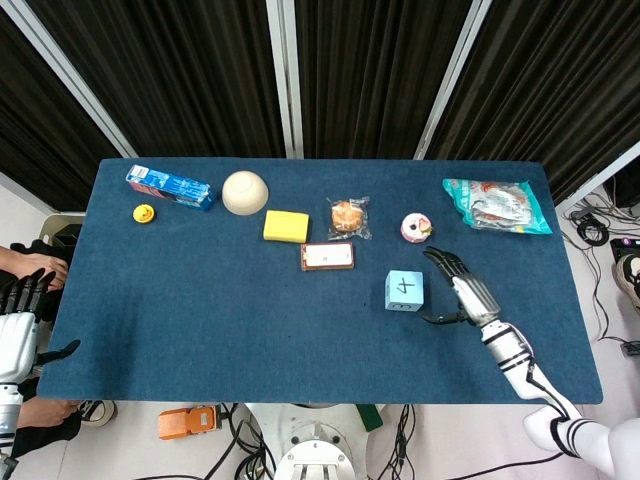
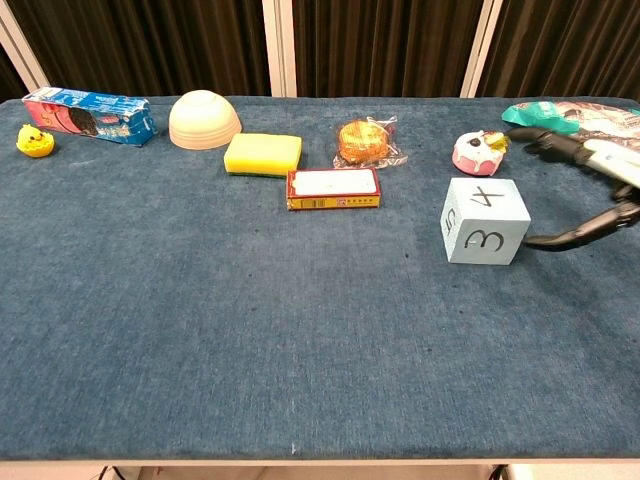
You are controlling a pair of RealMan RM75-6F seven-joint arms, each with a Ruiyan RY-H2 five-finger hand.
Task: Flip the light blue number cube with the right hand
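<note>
My right hand hovers low over the counter with its fingers spread apart and gripping nothing. The light blue number cube sits flat on the counter just beyond my fingertips, near them but not touching, with the 4 facing up and the 3 on its front face. Past my upper fingers lies a small pink donut toy, and further out beyond it a teal snack bag. On the far side of the cube from my fingers lies a red-edged box. My left hand hangs off the counter's edge, its fingers straight and apart, empty.
</note>
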